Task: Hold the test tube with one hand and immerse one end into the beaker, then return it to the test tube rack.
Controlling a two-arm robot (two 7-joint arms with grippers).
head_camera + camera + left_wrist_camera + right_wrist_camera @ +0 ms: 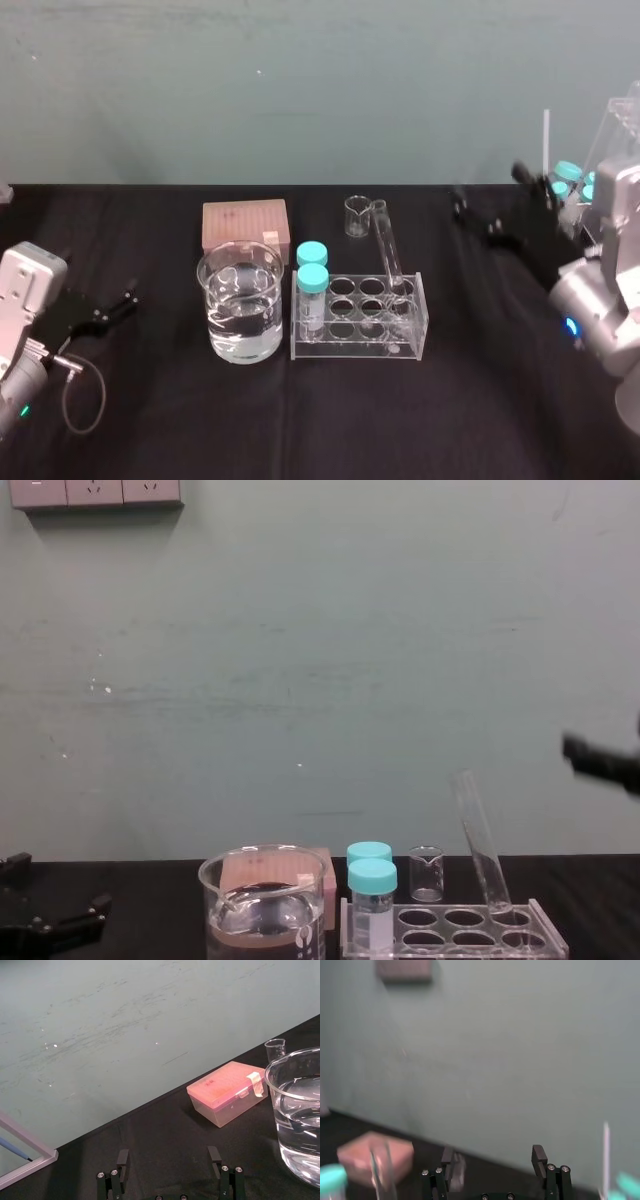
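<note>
Risk: test tube (388, 250) leans in test tube rack (420, 300); right gripper (492, 1152), high and well apart, jaws wide, empty, may topple it approaching askew. Left gripper (168, 1155) parked left, likewise open.

I see a pink lidded box (245, 225) on the black table (150, 420), two teal-capped vials (312, 290) upright nearby, a tiny glass beaker (357, 216) farther back.
</note>
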